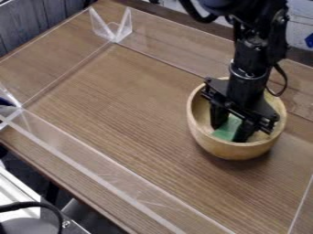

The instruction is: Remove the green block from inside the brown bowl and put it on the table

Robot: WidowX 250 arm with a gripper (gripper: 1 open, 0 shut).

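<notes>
- The brown bowl (236, 128) sits on the table (110, 110), near the right side.
- The black robot arm (254, 41) comes down from the top right, its claw (233, 129) pointing straight down into the bowl.
- The green block (225, 133) lies at the bottom of the bowl, only partly visible between and beside the black fingers (221, 116).
- The claw is clenched around the green block, which rests inside the bowl and is not yet lifted.
- Low clear walls (73, 151) border the table, with a clear corner piece (113, 25) at the far edge.
</notes>
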